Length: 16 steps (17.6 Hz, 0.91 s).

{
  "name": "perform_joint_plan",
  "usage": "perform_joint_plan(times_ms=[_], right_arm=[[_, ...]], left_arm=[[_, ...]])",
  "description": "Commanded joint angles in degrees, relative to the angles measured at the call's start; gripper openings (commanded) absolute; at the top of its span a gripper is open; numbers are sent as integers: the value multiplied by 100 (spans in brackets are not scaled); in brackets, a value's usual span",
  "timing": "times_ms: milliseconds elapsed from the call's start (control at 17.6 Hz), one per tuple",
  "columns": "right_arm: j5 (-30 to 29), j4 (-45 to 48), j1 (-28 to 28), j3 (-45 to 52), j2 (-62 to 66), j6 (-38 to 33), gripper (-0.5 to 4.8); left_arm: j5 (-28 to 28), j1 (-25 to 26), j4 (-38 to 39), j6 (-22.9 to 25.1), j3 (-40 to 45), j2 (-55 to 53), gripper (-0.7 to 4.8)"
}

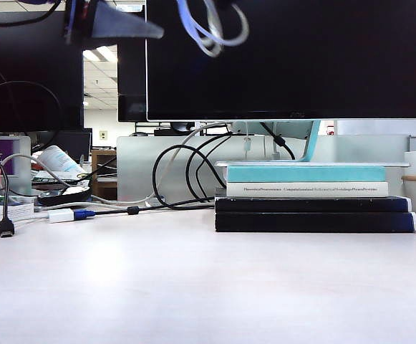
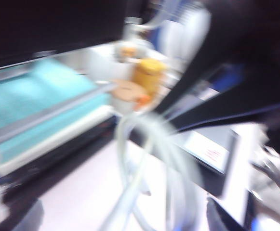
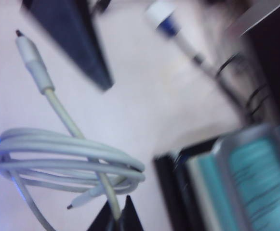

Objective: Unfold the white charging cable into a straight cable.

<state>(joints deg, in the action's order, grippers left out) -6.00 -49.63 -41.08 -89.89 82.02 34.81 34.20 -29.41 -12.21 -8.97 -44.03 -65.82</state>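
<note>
Exterior view: white charging cable [image 1: 211, 32] hangs coiled at top edge, high above desk [image 1: 193, 287].

Left wrist view: blurred; loops just ahead of left gripper [image 2: 226, 219]; finger state unclear.

Right wrist view: right gripper [image 3: 118, 216] clenched on cord; coil beside fingertips, one plug [image 3: 31, 57] pointing away.

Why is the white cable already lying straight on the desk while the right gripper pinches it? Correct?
Not straight. The right wrist view shows the white cable bunched in loops and hanging above the desk; the right gripper is indeed shut on one strand.
</note>
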Motion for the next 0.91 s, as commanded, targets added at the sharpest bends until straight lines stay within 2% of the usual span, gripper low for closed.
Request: perform_joint_plan(times_ms=[57,228,399,569,797,911], right_arm=[[382,713,-4,-26,-7,-181,-1],[483,802,-9,-26,59,-275,-1],[483,931,-31,-26,195,-487,-1],[476,1115,-42,-26,262,-479,-1],[612,1137,-35,-28,260,-483,-1],[627,1137,-44,-28,260,-483,-1]], left_arm=[[-603,-9,-105,-114,-26,20,479],[-1263,-9,-398,-107,-28,17,479],[-1502,-251,-815,13,-28,13,479],[-1958,-658,-719,308,-28,-11,479],[-2507,-673,-522,310,-26,-48,479],[-2524,-673,-579,319,-28,-50,479]])
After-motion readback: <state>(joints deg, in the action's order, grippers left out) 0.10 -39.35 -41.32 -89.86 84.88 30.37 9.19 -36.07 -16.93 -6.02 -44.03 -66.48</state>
